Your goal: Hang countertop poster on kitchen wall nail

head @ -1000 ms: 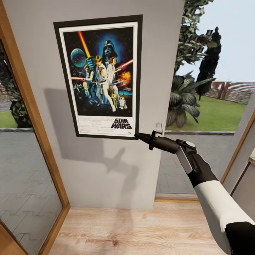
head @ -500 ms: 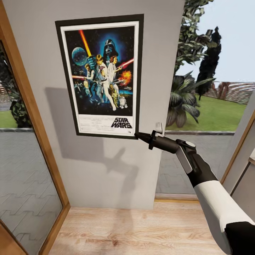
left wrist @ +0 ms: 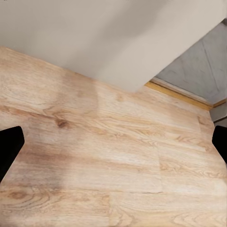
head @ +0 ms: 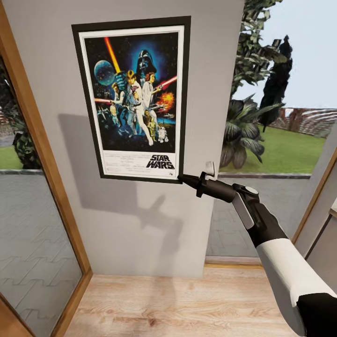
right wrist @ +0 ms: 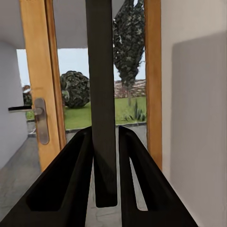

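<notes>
At poster [head: 135,99] corner — right tool [head: 181,178]

One poster [head: 133,100], two hands [head: 183,179].

Star Wars poster [head: 133,98]: black-framed, white-bordered, upright and clear of the grey wall [head: 140,224], lower right corner pinched by the right hand [head: 180,178].

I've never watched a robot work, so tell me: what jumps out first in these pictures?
A colourful Star Wars poster is held high in front of the grey wall. The right tool pinches its lower right corner, its fingers closed on the dark frame edge. To the right, a window shows trees and lawn.
</notes>
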You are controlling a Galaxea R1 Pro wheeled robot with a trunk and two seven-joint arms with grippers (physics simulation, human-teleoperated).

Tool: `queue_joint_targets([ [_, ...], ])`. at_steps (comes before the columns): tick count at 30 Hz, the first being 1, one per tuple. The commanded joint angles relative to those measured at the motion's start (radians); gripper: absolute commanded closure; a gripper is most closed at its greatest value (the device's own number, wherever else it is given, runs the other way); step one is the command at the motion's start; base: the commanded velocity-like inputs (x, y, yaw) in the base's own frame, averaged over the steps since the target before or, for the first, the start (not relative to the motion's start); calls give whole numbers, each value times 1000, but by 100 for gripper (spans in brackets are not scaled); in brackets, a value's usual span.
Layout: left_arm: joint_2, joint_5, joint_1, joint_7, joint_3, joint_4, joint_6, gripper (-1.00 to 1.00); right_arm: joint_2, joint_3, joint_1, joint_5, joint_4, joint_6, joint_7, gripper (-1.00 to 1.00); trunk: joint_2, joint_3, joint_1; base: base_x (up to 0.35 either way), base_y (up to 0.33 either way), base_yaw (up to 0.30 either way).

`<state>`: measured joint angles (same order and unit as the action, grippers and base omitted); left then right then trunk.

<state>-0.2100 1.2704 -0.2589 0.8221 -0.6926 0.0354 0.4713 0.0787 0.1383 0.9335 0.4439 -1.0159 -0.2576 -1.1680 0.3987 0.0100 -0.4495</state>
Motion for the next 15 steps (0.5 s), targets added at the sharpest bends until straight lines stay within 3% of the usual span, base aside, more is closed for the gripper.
queue_joint_targets([
  [1,0,7,0,2,-8,0,4,-100,1,3,1,12,0,-12,-1,100,1,1,-1,16,0,0],
  [15,0,7,0,1,-8,0,4,-100,1,4,0,12,-1,-14,-1,100,1,1,-1,100,3,0],
])
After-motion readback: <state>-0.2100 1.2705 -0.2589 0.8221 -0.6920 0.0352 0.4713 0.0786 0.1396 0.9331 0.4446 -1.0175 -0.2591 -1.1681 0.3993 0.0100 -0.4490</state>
